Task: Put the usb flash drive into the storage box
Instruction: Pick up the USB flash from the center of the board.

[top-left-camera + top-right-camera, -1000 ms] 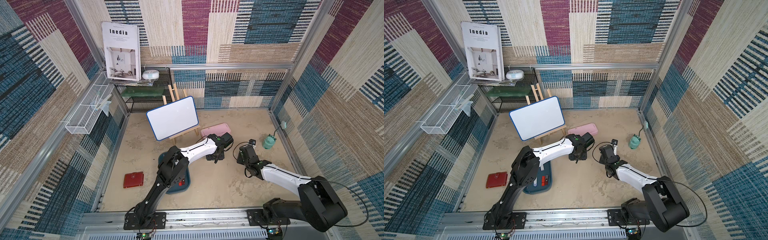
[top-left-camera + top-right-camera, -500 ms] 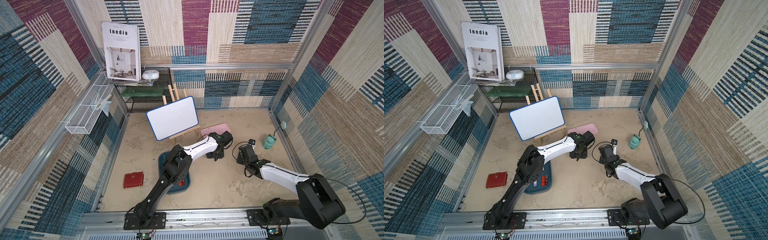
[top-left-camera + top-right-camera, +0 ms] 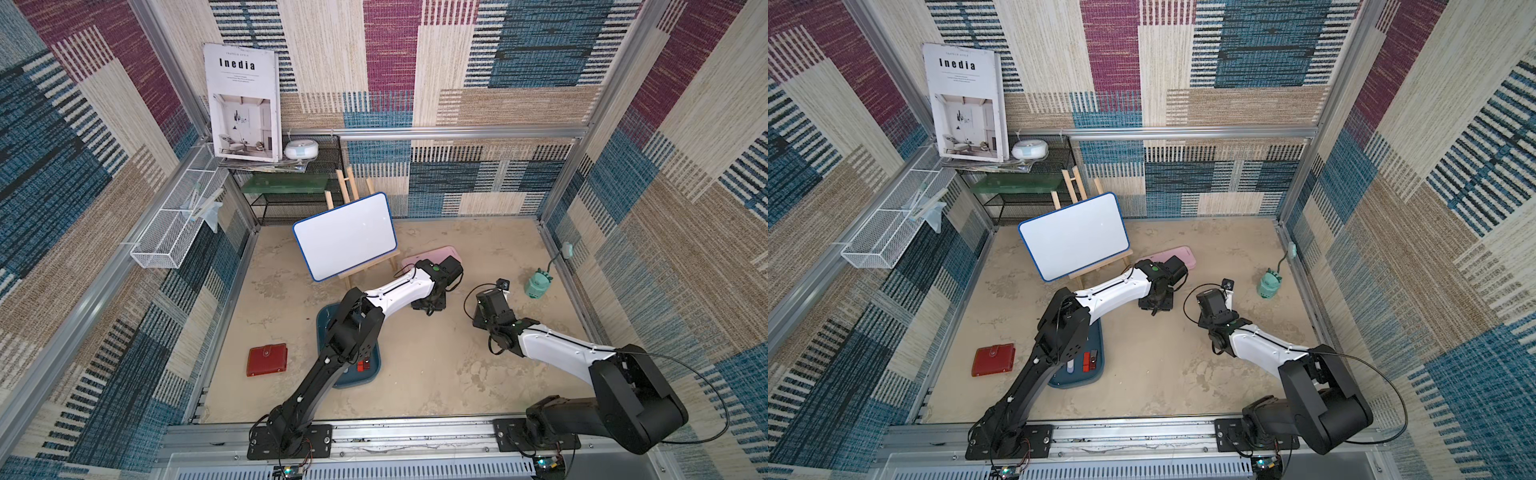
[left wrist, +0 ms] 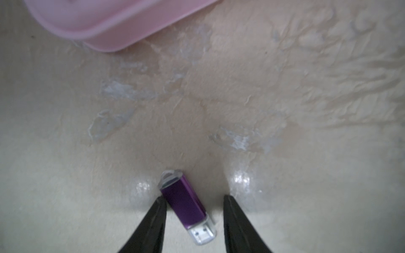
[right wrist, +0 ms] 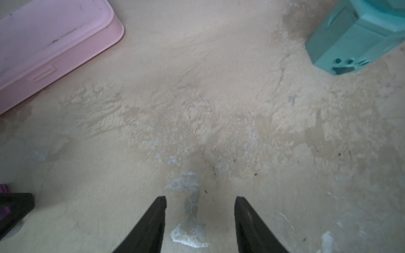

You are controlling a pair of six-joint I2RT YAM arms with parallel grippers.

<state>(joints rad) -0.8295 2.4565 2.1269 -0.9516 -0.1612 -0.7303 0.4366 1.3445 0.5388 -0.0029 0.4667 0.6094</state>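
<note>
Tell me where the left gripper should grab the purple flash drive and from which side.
Take the flash drive by its purple body, mid-length, pinching the two long sides from straight above. It lies flat on the table, slanted between the left gripper's open fingers, so squaring the wrist first would likely help. Skip the clear cap; it may slip off.

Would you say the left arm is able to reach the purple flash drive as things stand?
Probably yes: the left tool stands open astride the purple flash drive, which lies askew between its tips. The pink case sits well apart, and nothing covers the drive.
</note>
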